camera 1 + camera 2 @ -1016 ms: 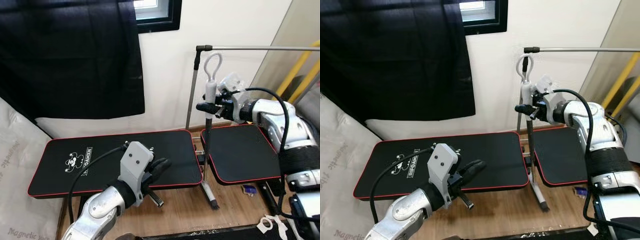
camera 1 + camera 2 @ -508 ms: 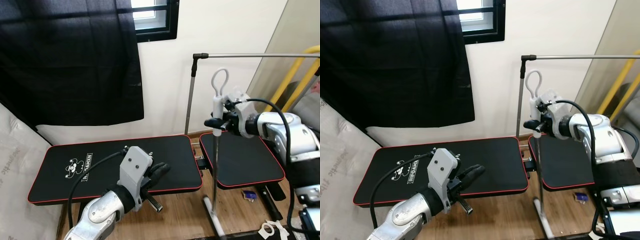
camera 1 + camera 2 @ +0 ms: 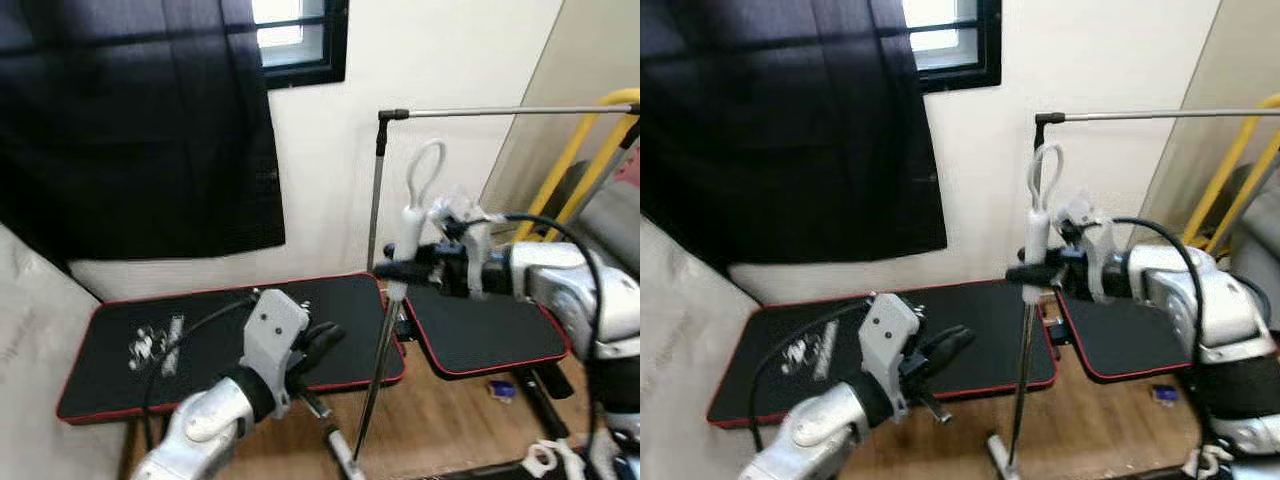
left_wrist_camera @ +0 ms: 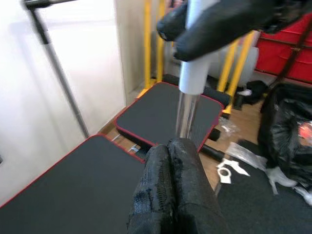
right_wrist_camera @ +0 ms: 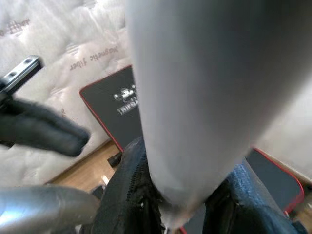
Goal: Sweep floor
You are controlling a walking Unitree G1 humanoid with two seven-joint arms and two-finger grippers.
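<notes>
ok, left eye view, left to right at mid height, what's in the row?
black curtain → left claw, shut, over the long black mat → broom handle, gripped by the right claw → small black mat → yellow frame

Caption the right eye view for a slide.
Right pincer grips the broom near its white handle top, left pincer empty above a black bench.

Broom foot partly past the frame's bottom edge, bench logo blurred
</notes>
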